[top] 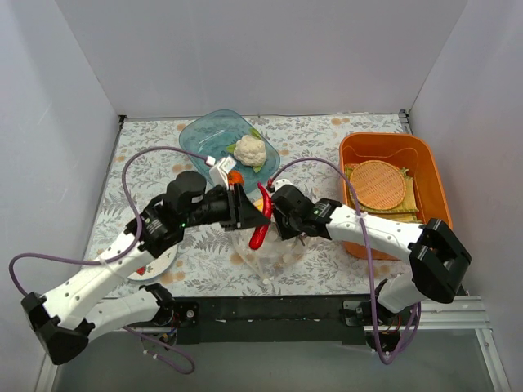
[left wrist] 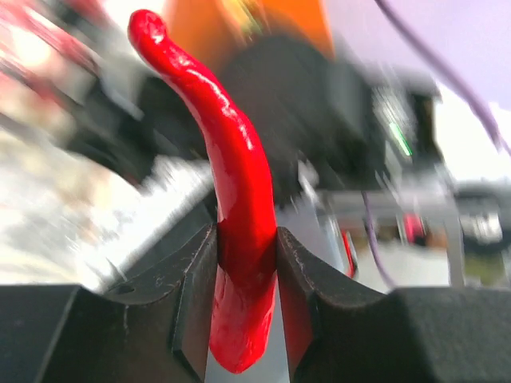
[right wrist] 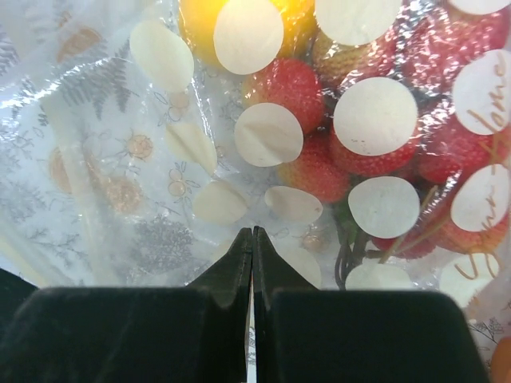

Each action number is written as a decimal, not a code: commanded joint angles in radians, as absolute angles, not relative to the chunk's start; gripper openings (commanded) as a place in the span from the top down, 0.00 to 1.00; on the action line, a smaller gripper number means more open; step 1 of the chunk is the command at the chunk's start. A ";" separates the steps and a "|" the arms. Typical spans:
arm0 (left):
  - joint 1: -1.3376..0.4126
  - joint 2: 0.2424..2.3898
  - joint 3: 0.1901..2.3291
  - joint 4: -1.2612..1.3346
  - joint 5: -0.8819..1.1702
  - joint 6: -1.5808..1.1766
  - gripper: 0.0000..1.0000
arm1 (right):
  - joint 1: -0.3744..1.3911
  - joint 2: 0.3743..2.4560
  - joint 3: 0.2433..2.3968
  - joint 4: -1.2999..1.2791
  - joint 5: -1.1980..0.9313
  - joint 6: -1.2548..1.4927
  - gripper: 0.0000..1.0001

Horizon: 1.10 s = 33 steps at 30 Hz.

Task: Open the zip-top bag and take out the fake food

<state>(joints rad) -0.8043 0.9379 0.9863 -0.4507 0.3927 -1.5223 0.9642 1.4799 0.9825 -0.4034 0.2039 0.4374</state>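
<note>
My left gripper (left wrist: 246, 263) is shut on a red toy chili pepper (left wrist: 231, 183) and holds it upright above the zip-top bag (top: 270, 255); in the top view the pepper (top: 262, 222) hangs between the two grippers. My right gripper (right wrist: 253, 235) is shut, pinching the clear polka-dot film of the bag (right wrist: 160, 159). Inside the bag are red strawberries (right wrist: 295, 84) and a yellow lemon (right wrist: 196, 20). A white cauliflower (top: 250, 150) lies in the teal bowl (top: 204, 131). A small orange piece (top: 235, 176) sits by the bowl's near rim.
An orange basket (top: 359, 151) holding a woven round mat (top: 377, 184) stands at the right. A white plate (top: 159, 265) lies partly under my left arm. White walls close in the patterned cloth on three sides.
</note>
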 commanded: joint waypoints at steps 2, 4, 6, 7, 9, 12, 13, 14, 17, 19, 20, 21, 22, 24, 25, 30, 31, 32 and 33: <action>-0.532 1.138 1.025 -0.307 0.291 -1.505 0.87 | 0.965 1.394 1.035 -0.434 0.247 0.433 0.98; -0.453 1.207 1.035 -0.237 0.311 -1.523 0.87 | 0.966 1.379 1.035 -0.434 0.250 0.433 0.98; -0.371 1.322 1.040 -0.180 0.310 -1.523 0.87 | 0.965 1.379 1.046 -0.440 0.244 0.433 0.98; -0.329 1.366 1.051 -0.140 0.310 -1.523 0.87 | 0.965 1.381 1.049 -0.448 0.244 0.434 0.98; -0.287 1.486 1.068 -0.094 0.331 -1.514 0.83 | 0.966 1.379 1.054 -0.460 0.242 0.439 0.98; -0.232 1.642 1.159 -0.097 0.321 -1.457 0.77 | 0.965 1.364 1.045 -0.454 0.245 0.437 0.98; -0.206 1.676 1.207 -0.089 0.337 -1.442 0.75 | 0.965 1.361 1.043 -0.453 0.248 0.437 0.98; -0.192 1.712 1.224 -0.089 0.344 -1.442 0.74 | 0.965 1.361 1.045 -0.454 0.249 0.434 0.97; -0.161 1.827 1.311 -0.100 0.385 -1.430 0.60 | 0.965 1.361 1.051 -0.463 0.253 0.433 0.97; -0.155 1.885 1.350 -0.143 0.376 -1.417 0.46 | 0.965 1.364 1.055 -0.469 0.253 0.431 0.97; -0.155 1.894 1.374 -0.152 0.376 -1.399 0.38 | 0.966 1.364 1.057 -0.469 0.252 0.433 0.96; -0.153 1.902 1.379 -0.166 0.376 -1.394 0.30 | 0.966 1.364 1.060 -0.469 0.249 0.430 0.94; -0.152 1.898 1.387 -0.179 0.371 -1.390 0.28 | 0.966 1.365 1.061 -0.471 0.250 0.428 0.92; -0.153 1.869 1.365 -0.193 0.362 -1.382 0.27 | 0.966 1.364 1.062 -0.472 0.253 0.425 0.92; -0.153 1.821 1.353 -0.213 0.354 -1.381 0.28 | 0.965 1.361 1.062 -0.476 0.256 0.423 0.91; -0.153 1.584 1.159 -0.310 0.264 -1.361 0.36 | 0.965 1.351 1.069 -0.483 0.284 0.411 0.88; -0.153 1.536 1.113 -0.319 0.261 -1.361 0.38 | 0.965 1.354 1.071 -0.482 0.288 0.410 0.87; -0.155 1.440 1.076 -0.336 0.250 -1.358 0.42 | 0.963 1.356 1.078 -0.479 0.288 0.407 0.87; -0.155 1.393 0.995 -0.369 0.230 -1.353 0.45 | 0.962 1.365 1.083 -0.479 0.288 0.403 0.86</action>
